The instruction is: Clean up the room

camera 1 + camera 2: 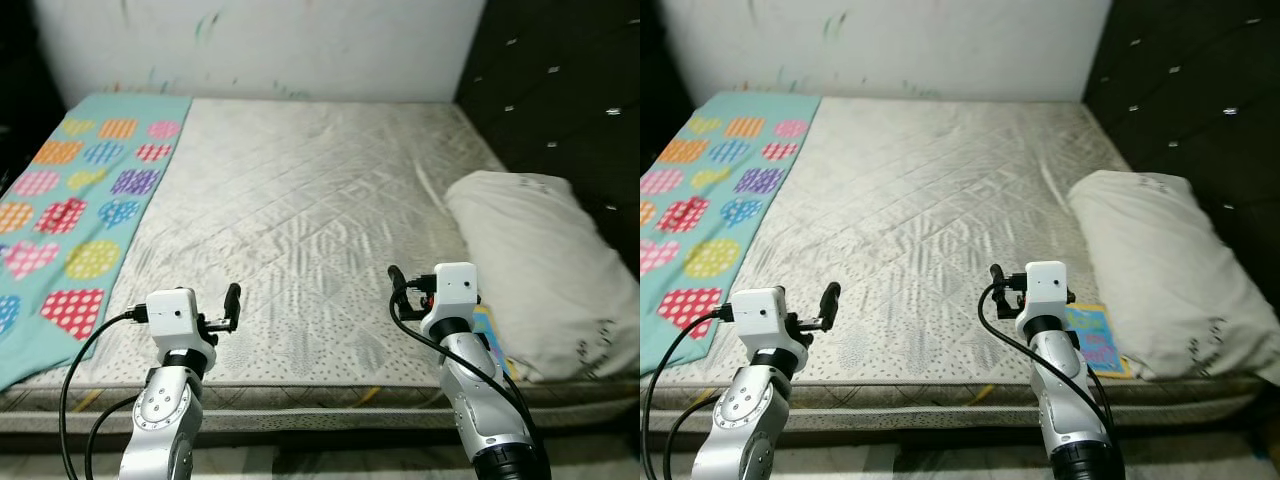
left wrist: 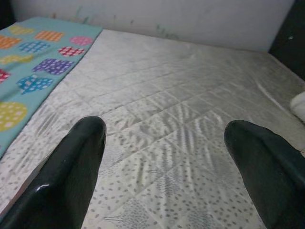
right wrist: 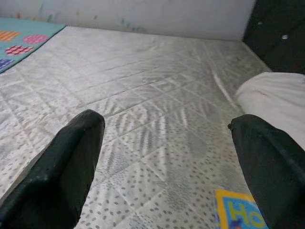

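Left gripper [image 1: 232,305]: raised over the near edge of the mattress on its silver arm, black cable looping off the wrist; its two black fingers [image 2: 71,167] stand wide apart with nothing between them.
Right gripper [image 1: 397,285]: held up at about the same height over the near right part of the bed, fingers [image 3: 66,167] likewise spread and holding nothing.
Mattress [image 1: 300,220]: bare, quilted in a diamond pattern, pale grey-white with small dots toward the near edge; it takes up most of the scene and runs back to the far wall.
Blanket [image 1: 75,190]: teal, printed with hearts and circles in pink, orange, yellow, purple and red; it lies flat along the robot's left side of the mattress, from the far wall down to the near left corner.
Pillow [image 1: 535,265]: white and rumpled, lying on the right side of the mattress against the headboard.
Book [image 1: 1092,338]: a thin, brightly coloured one with a yellow border and blue cover, flat on the mattress near the front edge, just beside the right gripper, one edge against or slightly under the pillow.
Headboard [image 1: 560,90]: dark, tufted with studs, along the right side.
Wall [image 1: 260,45]: white, marked with faint coloured scribbles just above the bed.
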Controlling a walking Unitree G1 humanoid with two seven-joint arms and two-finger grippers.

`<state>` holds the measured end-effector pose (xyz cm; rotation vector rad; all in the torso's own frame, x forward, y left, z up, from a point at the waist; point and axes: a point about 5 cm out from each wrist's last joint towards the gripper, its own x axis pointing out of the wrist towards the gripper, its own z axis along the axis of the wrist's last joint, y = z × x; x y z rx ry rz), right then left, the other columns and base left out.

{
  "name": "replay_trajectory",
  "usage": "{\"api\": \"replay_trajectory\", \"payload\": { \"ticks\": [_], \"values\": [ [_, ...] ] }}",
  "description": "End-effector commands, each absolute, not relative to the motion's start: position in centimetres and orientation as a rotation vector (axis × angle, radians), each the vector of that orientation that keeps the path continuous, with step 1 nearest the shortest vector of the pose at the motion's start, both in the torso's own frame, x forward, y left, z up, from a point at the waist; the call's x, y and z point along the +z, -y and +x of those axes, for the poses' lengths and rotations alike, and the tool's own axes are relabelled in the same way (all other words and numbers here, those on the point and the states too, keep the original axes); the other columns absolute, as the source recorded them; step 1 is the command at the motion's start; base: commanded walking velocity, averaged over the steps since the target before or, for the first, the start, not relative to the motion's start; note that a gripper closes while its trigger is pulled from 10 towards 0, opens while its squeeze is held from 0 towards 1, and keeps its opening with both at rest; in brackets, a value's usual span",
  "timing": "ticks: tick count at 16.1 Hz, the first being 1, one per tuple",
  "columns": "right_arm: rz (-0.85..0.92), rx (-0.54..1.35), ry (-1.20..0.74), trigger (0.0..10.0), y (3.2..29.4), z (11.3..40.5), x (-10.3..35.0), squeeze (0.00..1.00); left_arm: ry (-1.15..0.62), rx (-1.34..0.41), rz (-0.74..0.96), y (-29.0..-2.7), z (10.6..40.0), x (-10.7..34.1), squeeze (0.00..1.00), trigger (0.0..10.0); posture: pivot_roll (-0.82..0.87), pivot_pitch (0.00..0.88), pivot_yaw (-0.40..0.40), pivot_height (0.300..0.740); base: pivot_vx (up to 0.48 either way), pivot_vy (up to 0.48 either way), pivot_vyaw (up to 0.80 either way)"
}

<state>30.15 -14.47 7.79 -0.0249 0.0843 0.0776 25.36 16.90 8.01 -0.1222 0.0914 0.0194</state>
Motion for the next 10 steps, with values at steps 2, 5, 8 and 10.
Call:
{"api": "replay_trajectory", "payload": {
  "ticks": [2,5,8,10],
  "values": [
    [-0.021,0.076,-0.075,10.0,14.41,30.39,8.11,0.00,-0.082,0.020,-0.116,-17.02,25.53,8.28,0.00,10.0,-0.05,0.000,-0.040,0.740,0.249,0.000,0.00],
    [-0.018,0.073,-0.072,10.0,14.32,30.42,8.11,0.00,-0.083,0.030,-0.115,-17.01,25.69,8.39,0.00,10.0,-0.05,0.000,-0.038,0.740,0.000,0.000,0.00],
    [-0.019,0.073,-0.073,10.0,14.30,30.39,8.04,0.00,-0.078,0.025,-0.118,-17.01,25.71,8.44,0.00,10.0,-0.05,0.000,-0.038,0.740,0.000,0.000,0.00],
    [-0.022,0.073,-0.071,10.0,14.31,30.45,8.08,0.00,-0.077,0.021,-0.114,-16.96,25.76,8.44,0.00,10.0,-0.05,0.000,-0.038,0.740,0.127,0.000,0.00]
  ]
}}
